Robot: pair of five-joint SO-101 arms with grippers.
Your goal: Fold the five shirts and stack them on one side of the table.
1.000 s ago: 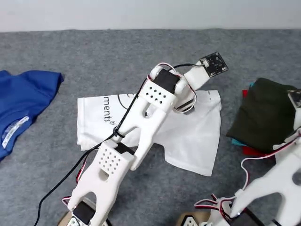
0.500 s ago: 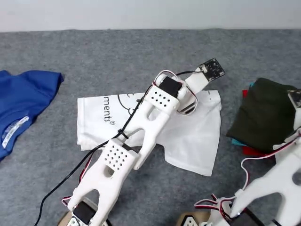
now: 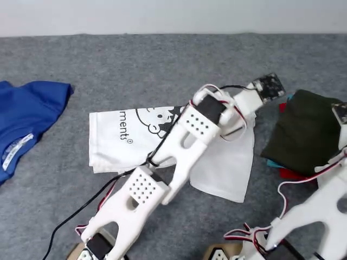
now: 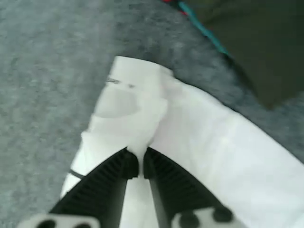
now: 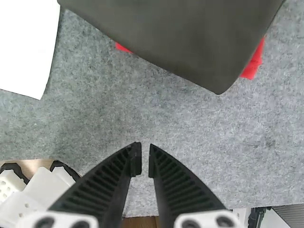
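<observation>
Your left gripper (image 4: 136,166) is clamped on a bunched edge of the white shirt (image 3: 122,135), probably a sleeve, on the side near the folded stack (image 3: 303,130). Shirt lies mid-table; a pinch there suits folding it over. Your right gripper (image 5: 141,159) is closed, empty, parked by the stack.

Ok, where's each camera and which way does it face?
High: fixed above the table, looking down on white shirt, blue shirt, stack, left arm, right arm.
Left wrist: on that arm, looking along left end effector, shut on white shirt.
Right wrist: on that arm, looking past right end effector at the stack.
All share white shirt and stack.
</observation>
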